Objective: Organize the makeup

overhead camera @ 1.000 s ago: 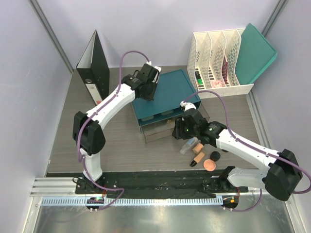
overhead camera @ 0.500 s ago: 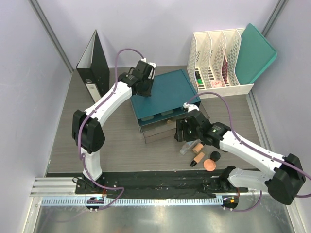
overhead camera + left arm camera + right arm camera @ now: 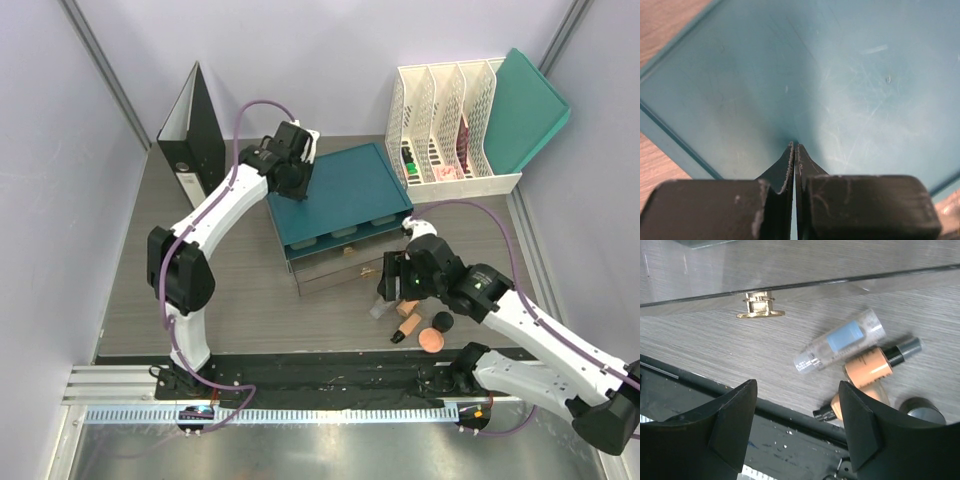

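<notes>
Several cosmetics loose on the desk (image 3: pixel 230 290) before the teal drawer box (image 3: pixel 340 185): clear bottle (image 3: pixel 840 340), tan tubes (image 3: pixel 872 365), black jar (image 3: pixel 442 321), peach disc (image 3: pixel 432 340). Clear bottom drawer (image 3: pixel 335 272) pulled out, contents hard to tell. Right fingers (image 3: pixel 730 430) spread above the bottle; left fingers (image 3: pixel 782 170) pressed together over the box top.

No legible text, even on the clear bottle (image 3: pixel 840 342) label

Top view: the right gripper (image 3: pixel 390 292) covers most of the clear bottle (image 3: pixel 378 310), with only one end peeking out. Right wrist view: just below the bottle, a tan tube (image 3: pixel 836 407) ducks behind a finger (image 3: pixel 862 430). Beside it, the black jar (image 3: pixel 925 411) looks partly cut off.
</notes>
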Action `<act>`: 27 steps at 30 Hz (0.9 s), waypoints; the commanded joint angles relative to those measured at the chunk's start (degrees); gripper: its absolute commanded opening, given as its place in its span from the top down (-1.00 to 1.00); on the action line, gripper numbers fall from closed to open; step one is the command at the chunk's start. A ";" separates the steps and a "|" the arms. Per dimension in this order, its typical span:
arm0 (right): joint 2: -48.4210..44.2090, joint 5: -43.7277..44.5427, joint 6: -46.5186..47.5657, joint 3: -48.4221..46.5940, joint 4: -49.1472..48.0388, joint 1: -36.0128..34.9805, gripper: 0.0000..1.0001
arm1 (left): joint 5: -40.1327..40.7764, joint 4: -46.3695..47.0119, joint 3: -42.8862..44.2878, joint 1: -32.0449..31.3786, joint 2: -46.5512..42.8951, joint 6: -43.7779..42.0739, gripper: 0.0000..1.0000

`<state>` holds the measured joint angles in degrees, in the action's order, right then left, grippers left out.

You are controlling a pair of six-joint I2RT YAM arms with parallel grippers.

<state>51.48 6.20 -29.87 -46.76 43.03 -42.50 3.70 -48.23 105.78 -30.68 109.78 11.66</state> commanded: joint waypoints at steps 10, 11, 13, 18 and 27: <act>6.25 11.99 1.48 -16.33 -1.26 0.14 0.65 | -10.65 -8.29 -2.15 0.35 -8.34 -1.99 1.00; 9.22 12.00 1.91 -16.69 -1.80 0.22 0.75 | -11.78 -7.85 -2.76 0.35 -9.05 -1.91 1.00; 12.57 11.47 2.62 -17.74 -3.55 0.23 0.98 | -13.80 -7.50 -3.29 0.18 -10.71 -1.82 1.00; 21.62 9.10 3.85 -18.98 -9.61 0.23 0.98 | -17.94 -5.13 -5.40 -0.87 -14.41 -0.41 0.94; 32.53 7.70 7.28 -26.17 -15.77 0.84 0.98 | -21.10 -2.23 -9.71 -5.09 -20.91 0.91 0.88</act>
<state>81.82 15.05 -25.04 -67.35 33.74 -42.15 -13.78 -53.21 97.54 -33.95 92.33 11.88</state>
